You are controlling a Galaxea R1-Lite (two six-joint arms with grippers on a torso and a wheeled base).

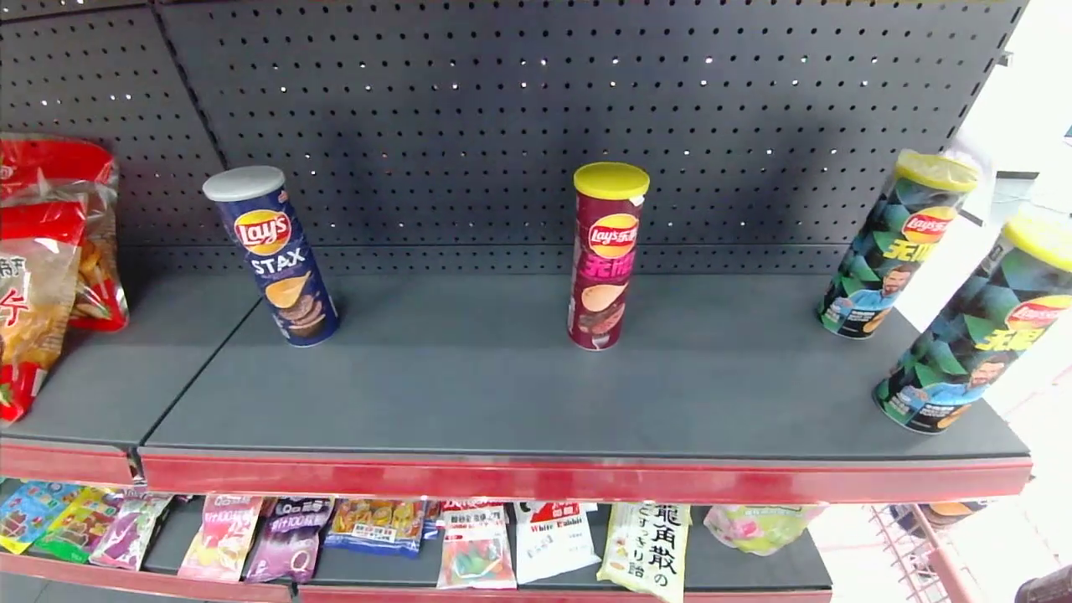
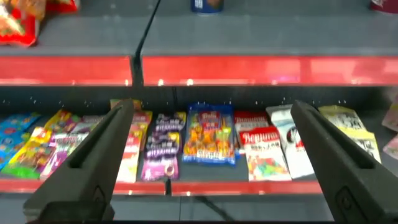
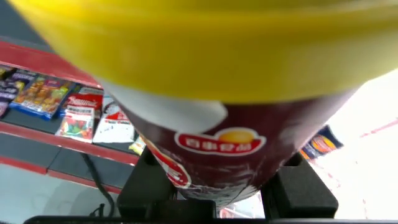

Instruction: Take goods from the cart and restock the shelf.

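Observation:
In the right wrist view a maroon chip can (image 3: 217, 143) with a yellow lid sits very close to the camera, and my right gripper (image 3: 217, 196) is shut on its body. My left gripper (image 2: 212, 109) is open and holds nothing; it faces the lower shelf's candy bags (image 2: 208, 134), below the red shelf edge (image 2: 249, 68). On the dark upper shelf (image 1: 502, 385) stand a blue chip can (image 1: 272, 255) at the left, a maroon can (image 1: 605, 255) in the middle and two green cans (image 1: 896, 243) (image 1: 971, 335) at the right.
Red snack bags (image 1: 46, 251) crowd the shelf's far left. A perforated back panel (image 1: 519, 117) closes the shelf behind. Wide gaps lie between the standing cans. A row of small bags (image 1: 469, 544) fills the lower shelf. A red wire frame (image 1: 921, 544) shows at the lower right.

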